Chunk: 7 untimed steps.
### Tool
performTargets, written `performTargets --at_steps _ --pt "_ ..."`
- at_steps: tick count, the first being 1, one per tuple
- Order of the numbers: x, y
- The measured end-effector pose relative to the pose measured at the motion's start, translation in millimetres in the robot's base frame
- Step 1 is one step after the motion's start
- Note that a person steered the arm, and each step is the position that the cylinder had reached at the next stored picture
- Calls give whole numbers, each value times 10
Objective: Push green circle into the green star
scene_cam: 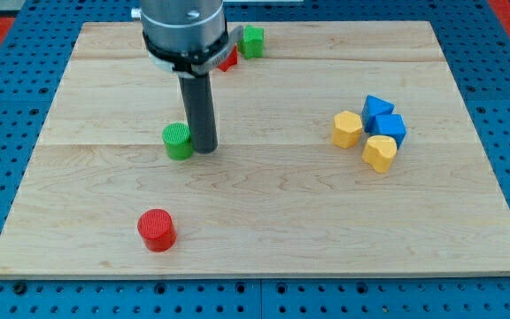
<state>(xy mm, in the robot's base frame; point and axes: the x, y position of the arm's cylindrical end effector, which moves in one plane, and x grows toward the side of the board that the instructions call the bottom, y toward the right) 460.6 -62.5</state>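
While our tip (205, 149) sits on the pale wooden board (264, 230), it stands just beside the green circle (178, 140), a ribbed green cylinder block, on that block's right side in the view; touching or a hair apart, we cannot tell. No jaws on this rig: we end in a straight dark rod (198, 111), nothing grasped, nothing to clench or release.

Green circle lies left of the board's centre, well apart from the top edge. Green star (252, 41), a green block with a notched outline, sits near the top edge, a bit left of the middle. Just beside it, toward the view's left, a red block (229, 60) is partly hidden behind our arm housing (184, 31); shape not readable.

Red circle (157, 229), a ribbed red cylinder block, is near the bottom-left corner, well apart from the green circle.

Toward the right edge, a tight cluster: two blue blocks (377, 108) (390, 127) and two yellow blocks (347, 129) (380, 151), touching or nearly so. One yellow block is a rounded heart; the other shapes are angular, not clear enough to name.
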Motion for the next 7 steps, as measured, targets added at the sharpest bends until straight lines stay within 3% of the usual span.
performTargets --at_steps 1,2,7 --pt "235 -140" --pt "-63 -654" --pt "-1137 -621"
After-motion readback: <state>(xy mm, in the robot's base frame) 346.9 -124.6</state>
